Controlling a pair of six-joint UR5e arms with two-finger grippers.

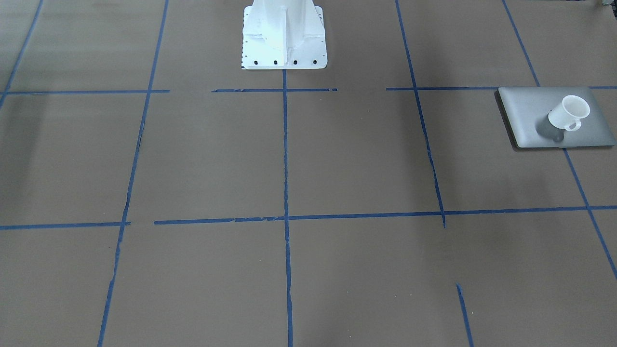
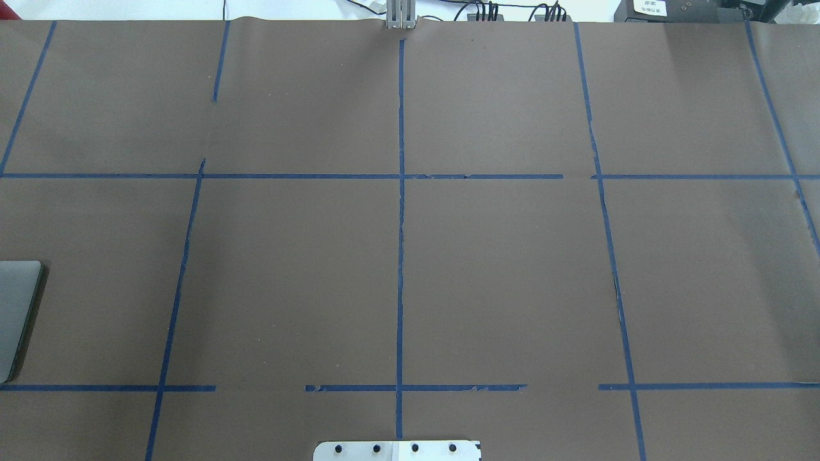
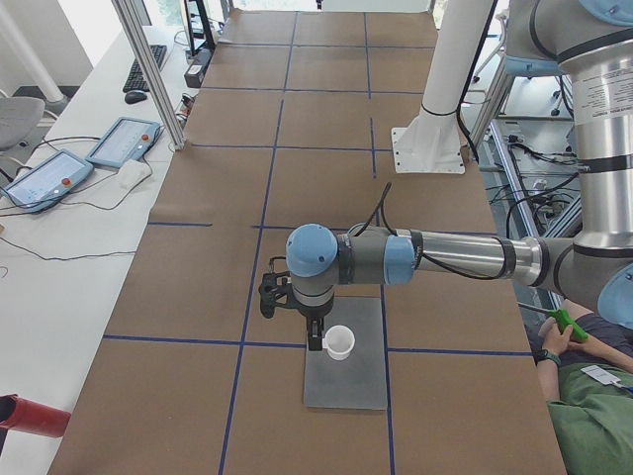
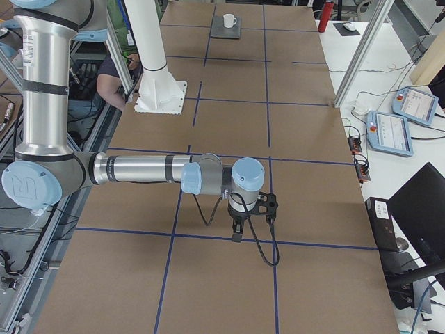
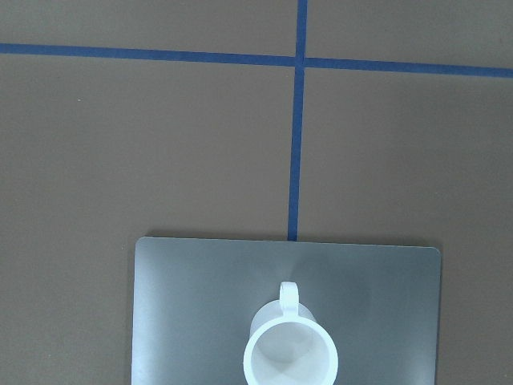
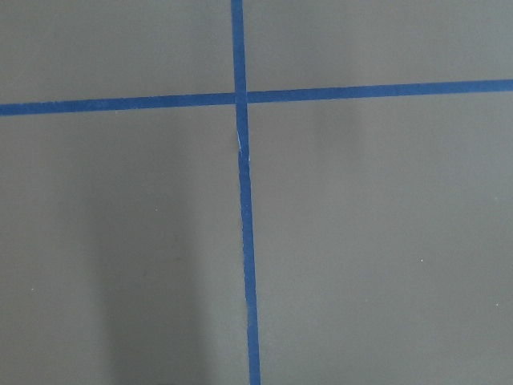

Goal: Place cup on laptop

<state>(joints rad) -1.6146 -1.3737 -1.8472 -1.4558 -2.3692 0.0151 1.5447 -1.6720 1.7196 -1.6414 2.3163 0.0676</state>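
The white cup (image 1: 569, 113) stands upright on the silver-grey laptop (image 1: 525, 115), at the table's end on my left. The left wrist view looks straight down on the cup (image 5: 290, 353) and the laptop (image 5: 176, 313), with no fingers in the frame. In the exterior left view my left gripper (image 3: 315, 338) hangs just beside the cup (image 3: 339, 342) over the laptop (image 3: 346, 381); I cannot tell whether it is open or shut. My right gripper (image 4: 236, 233) points down over bare table far from the cup (image 4: 229, 21); I cannot tell its state either.
The white robot pedestal (image 1: 284, 36) stands at the table's middle rear. Blue tape lines (image 2: 400, 256) grid the brown table. Teach pendants (image 3: 124, 142) lie on the side bench. A person (image 3: 593, 406) sits beside the robot. Only a corner of the laptop (image 2: 16, 314) shows overhead.
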